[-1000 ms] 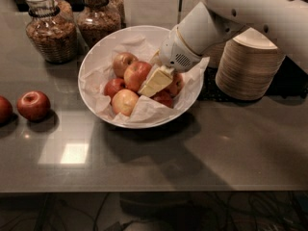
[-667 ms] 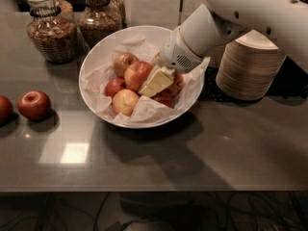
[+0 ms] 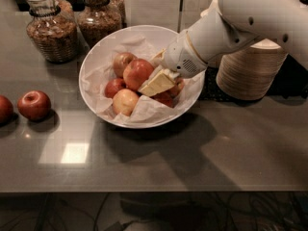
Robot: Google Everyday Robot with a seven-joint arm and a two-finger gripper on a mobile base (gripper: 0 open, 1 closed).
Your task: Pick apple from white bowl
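Observation:
The white bowl (image 3: pixel 96 61) stands at the middle of the table, lined with crumpled white paper and holding several red and yellow apples. My gripper (image 3: pixel 153 73) reaches into it from the right, at the end of the white arm (image 3: pixel 231 28). It sits against the right side of the top red apple (image 3: pixel 136 72), which rests on the pile. A yellowish apple (image 3: pixel 124 101) lies at the front of the bowl and a smaller red one (image 3: pixel 114 86) lies to its left.
Two loose red apples (image 3: pixel 33 105) lie on the table at the left edge. Two glass jars of granola (image 3: pixel 50 25) stand behind the bowl at the left. A stack of beige disposable bowls (image 3: pixel 250 71) stands at the right, close under the arm.
Almost nothing has changed. The arm and gripper stay at the top red apple in the bowl, and the apples have not moved.

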